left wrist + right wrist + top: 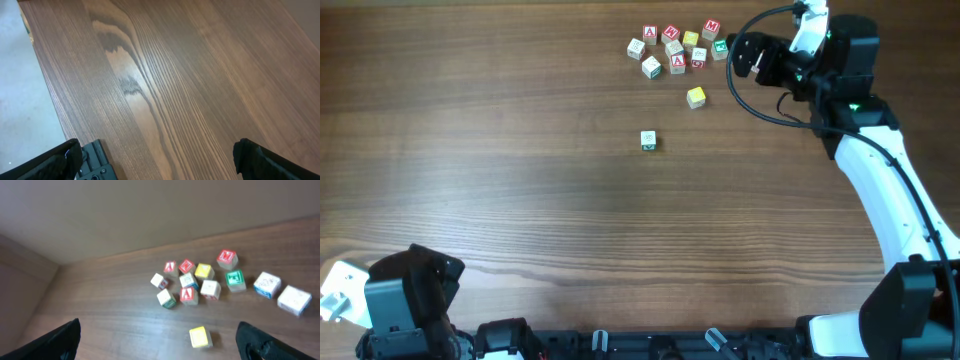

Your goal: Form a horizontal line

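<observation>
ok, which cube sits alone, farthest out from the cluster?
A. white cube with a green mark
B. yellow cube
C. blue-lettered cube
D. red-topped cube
A: the white green-marked cube stands by itself on bare wood, farther from the cluster than the stray yellow cube.
</observation>
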Controlling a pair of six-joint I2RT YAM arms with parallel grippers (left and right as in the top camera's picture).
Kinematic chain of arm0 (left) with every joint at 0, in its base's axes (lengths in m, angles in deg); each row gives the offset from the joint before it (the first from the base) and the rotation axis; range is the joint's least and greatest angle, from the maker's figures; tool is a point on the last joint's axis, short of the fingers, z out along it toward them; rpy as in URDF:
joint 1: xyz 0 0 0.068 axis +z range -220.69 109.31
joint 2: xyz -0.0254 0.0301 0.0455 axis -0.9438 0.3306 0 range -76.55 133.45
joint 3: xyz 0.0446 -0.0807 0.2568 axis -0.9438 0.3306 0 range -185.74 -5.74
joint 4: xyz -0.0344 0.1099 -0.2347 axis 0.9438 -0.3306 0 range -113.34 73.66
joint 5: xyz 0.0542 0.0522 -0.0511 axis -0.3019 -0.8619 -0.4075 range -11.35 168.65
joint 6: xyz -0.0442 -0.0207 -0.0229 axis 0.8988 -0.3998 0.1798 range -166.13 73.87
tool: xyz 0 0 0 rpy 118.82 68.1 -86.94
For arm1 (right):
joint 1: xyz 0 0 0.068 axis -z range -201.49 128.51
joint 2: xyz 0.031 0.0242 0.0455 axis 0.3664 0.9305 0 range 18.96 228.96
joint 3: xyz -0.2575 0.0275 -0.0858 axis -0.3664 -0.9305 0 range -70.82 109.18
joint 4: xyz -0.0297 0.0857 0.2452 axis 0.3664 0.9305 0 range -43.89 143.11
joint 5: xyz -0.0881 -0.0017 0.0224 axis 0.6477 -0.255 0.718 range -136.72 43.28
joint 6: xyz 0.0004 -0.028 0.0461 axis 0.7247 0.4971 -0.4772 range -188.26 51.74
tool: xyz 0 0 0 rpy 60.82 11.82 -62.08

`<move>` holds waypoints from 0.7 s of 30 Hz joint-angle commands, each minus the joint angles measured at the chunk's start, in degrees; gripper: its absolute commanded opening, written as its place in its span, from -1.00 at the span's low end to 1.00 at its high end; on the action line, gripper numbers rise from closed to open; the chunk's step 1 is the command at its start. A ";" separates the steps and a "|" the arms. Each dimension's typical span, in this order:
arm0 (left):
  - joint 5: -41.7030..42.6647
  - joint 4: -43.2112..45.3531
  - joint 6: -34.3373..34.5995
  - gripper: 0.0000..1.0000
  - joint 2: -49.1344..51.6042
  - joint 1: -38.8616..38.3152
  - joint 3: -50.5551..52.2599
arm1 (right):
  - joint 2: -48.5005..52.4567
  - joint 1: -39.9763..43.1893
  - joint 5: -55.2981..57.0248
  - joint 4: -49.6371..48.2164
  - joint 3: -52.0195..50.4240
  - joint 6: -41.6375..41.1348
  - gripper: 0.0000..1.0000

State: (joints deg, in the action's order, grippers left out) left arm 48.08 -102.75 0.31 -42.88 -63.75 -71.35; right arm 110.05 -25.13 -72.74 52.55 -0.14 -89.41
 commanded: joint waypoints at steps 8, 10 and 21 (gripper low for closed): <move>-0.33 0.07 0.76 1.00 -0.42 0.48 0.20 | 22.05 -10.45 15.61 6.60 16.33 11.87 0.99; -0.33 0.07 0.76 1.00 -0.42 0.48 0.20 | 27.41 -11.43 20.98 4.04 16.39 12.11 0.99; -0.33 0.07 0.76 1.00 -0.42 0.48 0.20 | 36.57 -12.81 21.94 6.91 16.35 18.18 0.42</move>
State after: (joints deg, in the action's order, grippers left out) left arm 48.08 -102.75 0.31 -42.88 -63.75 -71.35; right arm 145.61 -37.59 -52.41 58.43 15.57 -72.43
